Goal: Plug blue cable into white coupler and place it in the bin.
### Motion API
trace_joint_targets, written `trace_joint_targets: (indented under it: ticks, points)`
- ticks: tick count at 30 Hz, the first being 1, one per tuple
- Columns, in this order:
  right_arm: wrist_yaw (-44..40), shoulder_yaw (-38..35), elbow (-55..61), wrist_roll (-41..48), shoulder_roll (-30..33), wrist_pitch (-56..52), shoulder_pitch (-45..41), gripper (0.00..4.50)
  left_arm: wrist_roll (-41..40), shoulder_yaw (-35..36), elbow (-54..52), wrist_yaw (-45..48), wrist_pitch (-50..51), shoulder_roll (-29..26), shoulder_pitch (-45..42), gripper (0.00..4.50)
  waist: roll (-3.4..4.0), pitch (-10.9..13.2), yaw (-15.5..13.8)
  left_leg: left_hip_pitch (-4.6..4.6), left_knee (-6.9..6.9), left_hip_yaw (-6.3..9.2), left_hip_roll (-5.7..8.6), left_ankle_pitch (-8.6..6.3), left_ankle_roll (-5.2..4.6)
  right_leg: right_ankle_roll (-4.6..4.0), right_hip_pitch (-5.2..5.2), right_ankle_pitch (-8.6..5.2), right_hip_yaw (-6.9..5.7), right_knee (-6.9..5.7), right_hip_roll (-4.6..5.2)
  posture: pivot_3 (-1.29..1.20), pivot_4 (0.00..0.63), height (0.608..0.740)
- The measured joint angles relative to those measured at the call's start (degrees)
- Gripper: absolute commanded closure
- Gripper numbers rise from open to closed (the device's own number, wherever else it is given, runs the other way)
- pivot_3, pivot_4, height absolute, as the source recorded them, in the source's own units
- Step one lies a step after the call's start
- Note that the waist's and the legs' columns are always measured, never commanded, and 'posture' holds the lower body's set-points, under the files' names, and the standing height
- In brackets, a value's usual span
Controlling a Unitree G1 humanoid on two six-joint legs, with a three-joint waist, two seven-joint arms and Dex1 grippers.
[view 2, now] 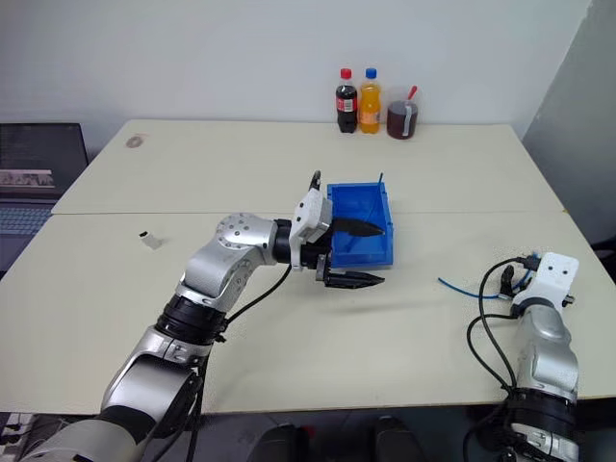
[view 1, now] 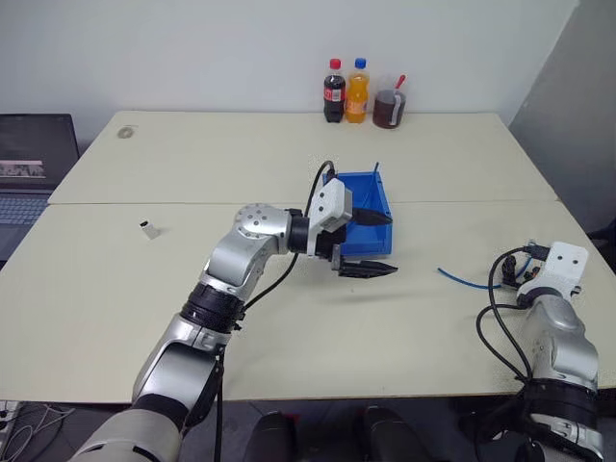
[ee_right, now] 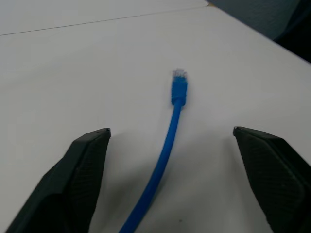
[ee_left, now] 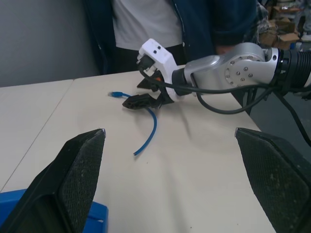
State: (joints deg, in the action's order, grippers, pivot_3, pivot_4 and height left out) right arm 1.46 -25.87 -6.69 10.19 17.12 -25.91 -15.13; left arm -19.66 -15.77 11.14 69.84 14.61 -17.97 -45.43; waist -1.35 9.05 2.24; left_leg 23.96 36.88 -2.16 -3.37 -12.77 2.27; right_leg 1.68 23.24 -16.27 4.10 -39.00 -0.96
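Blue cable (ee_right: 167, 141): lay loose on the table (view 1: 289, 192) at the robot's right, unplugged, its clear tip free. Right end effector (ee_right: 170, 179): jaws spread wide, straddling the cable, gripping nothing. White coupler (view 1: 149, 229): stood alone on the table's left side, well apart from the cable. Bin (view 1: 371, 197): mid-table, a thin blue cable-like thing in it. Left end effector (view 1: 375, 243): held above the table just beside the bin, fully open, empty. Status: nothing grasped, nothing mated, nothing binned; every step outstanding, by appearance.
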Motion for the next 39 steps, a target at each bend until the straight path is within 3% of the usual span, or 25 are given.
trace_joint_targets:
  ticks: [7,13,24,26,28,32,35,37,39]
  points:
    - [-1.16,1.21,-0.38,-0.05,0.35,0.37,0.6,2.71,1.15,0.01,-0.14,-0.22,-0.88,0.08,0.01,0.0,0.01,0.01,0.01,-0.02,0.03,0.0,0.01,0.0,0.0,0.03,0.0,0.0,0.0,-0.03,0.0,0.0,0.15,0.74]
    - [-2.24,2.71,-1.03,-0.18,0.68,2.08,0.9,4.43,1.76,0.01,-0.33,-0.28,-1.09,0.41,0.01,0.0,0.01,0.0,-0.06,-0.01,0.03,0.01,0.0,0.0,0.0,0.03,0.0,0.0,-0.01,-0.03,0.0,0.0,0.15,0.74]
    - [-4.36,2.94,-0.12,0.23,2.53,2.37,2.99,4.43,1.71,0.03,-2.1,-0.16,0.15,-0.26,0.6,0.0,0.02,0.01,-0.37,-0.01,0.04,0.01,0.01,0.0,0.0,0.03,-0.01,0.0,0.0,-0.02,0.01,0.0,0.15,0.74]
    - [-11.48,5.09,3.31,3.15,6.64,-0.69,4.51,4.43,1.33,0.06,-5.24,1.82,0.28,-3.22,2.43,0.0,0.24,0.14,-0.07,-0.04,0.01,0.01,0.0,0.0,0.0,0.03,0.0,0.0,0.1,-0.02,0.0,0.0,0.15,0.74]
    - [-22.66,7.7,8.02,7.06,14.71,-4.72,5.72,4.43,0.29,1.16,-8.39,4.18,0.17,-7.96,5.4,0.0,0.52,0.26,0.54,-0.06,0.01,0.08,-0.01,0.0,0.0,0.03,0.0,-0.01,0.11,-0.03,0.0,0.0,0.15,0.74]
    - [-44.15,12.77,16.83,13.96,30.58,-9.61,5.13,4.43,-4.44,7.79,-14.07,6.05,3.48,-16.18,11.99,0.0,0.4,0.32,0.96,-0.11,0.01,0.2,-0.19,0.0,0.0,0.01,-0.07,-0.03,-0.09,-0.04,-0.19,0.0,0.15,0.74]
    - [-54.64,18.87,19.08,16.5,34.49,-11.12,2.46,4.43,-8.17,13.22,-18.32,6.28,8.23,-22.83,19.81,0.0,0.29,0.37,1.36,-0.17,0.01,0.29,-0.29,0.0,-0.01,-0.09,-0.06,-0.07,-0.1,-0.08,-0.25,0.0,0.15,0.74]
    - [-59.94,24.88,20.38,17.65,34.09,-11.93,-0.25,4.43,-8.63,17.57,-21.41,5.87,8.69,-26.59,28.79,0.0,0.27,0.39,1.73,-0.17,-0.01,0.34,-0.3,-0.01,-0.02,-0.14,-0.03,-0.09,-0.01,-0.07,-0.21,0.0,0.15,0.74]
    - [-62.55,30.94,20.52,16.88,31.03,-11.54,-4.05,4.43,-9.19,21.93,-26.43,2.89,9.23,-26.88,38.14,0.0,0.05,0.51,1.98,-0.14,0.0,0.35,-0.3,-0.01,-0.01,-0.15,-0.01,-0.11,-0.05,-0.05,-0.06,0.0,0.15,0.74]
